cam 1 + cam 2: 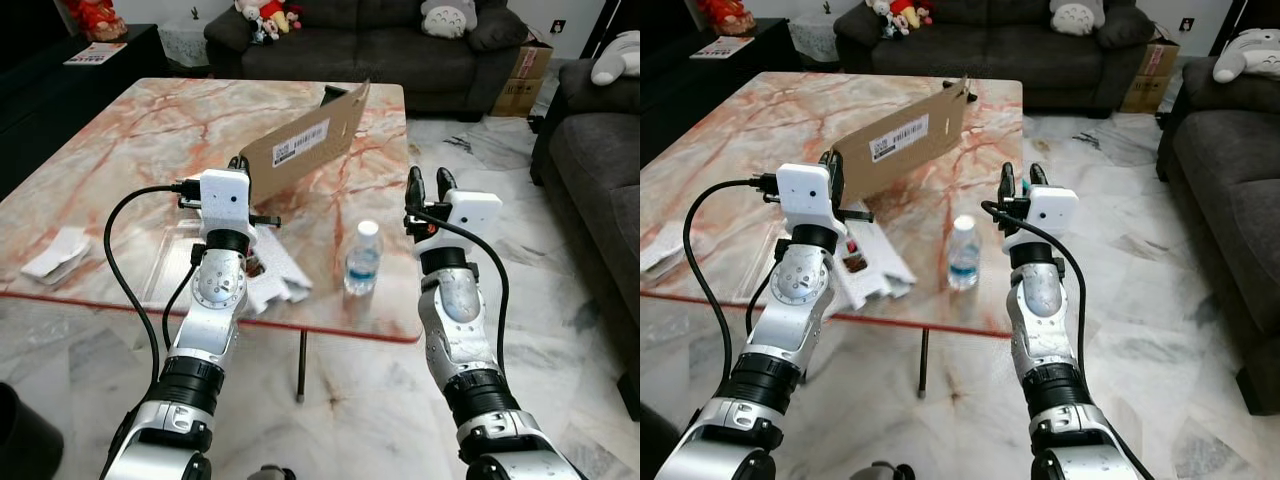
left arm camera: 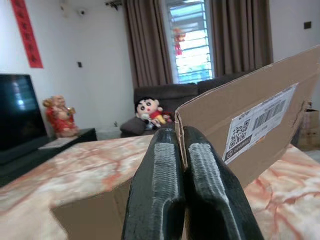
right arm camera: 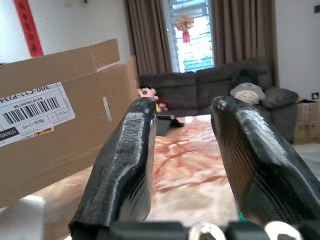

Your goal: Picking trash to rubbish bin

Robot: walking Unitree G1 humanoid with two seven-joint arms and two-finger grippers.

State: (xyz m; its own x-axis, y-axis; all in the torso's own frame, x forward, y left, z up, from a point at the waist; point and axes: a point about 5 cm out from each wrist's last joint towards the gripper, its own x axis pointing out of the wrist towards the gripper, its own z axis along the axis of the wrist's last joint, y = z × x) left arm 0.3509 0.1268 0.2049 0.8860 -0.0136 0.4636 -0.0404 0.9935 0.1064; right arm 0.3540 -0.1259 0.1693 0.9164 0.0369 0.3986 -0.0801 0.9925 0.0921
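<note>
A flat brown cardboard box [image 1: 305, 142] with a white barcode label is held tilted above the marble table [image 1: 140, 130] by my left gripper. My left gripper [image 1: 238, 163] is shut on the near edge of the cardboard [image 2: 250, 135]; in the left wrist view the board's edge runs between the closed fingers [image 2: 160, 170]. A clear water bottle [image 1: 363, 258] with a white cap stands upright near the table's front edge. My right gripper [image 1: 431, 181] is open just right of the bottle, over the table's right edge, with nothing between its fingers [image 3: 127, 150]. White crumpled packaging [image 1: 278, 278] lies by my left forearm.
A crumpled white tissue [image 1: 58, 254] lies at the table's front left. A dark round bin [image 1: 20, 435] shows at the lower left on the floor. Dark sofas stand behind the table [image 1: 380, 40] and at the right [image 1: 595, 170]. Marble floor lies open to the right.
</note>
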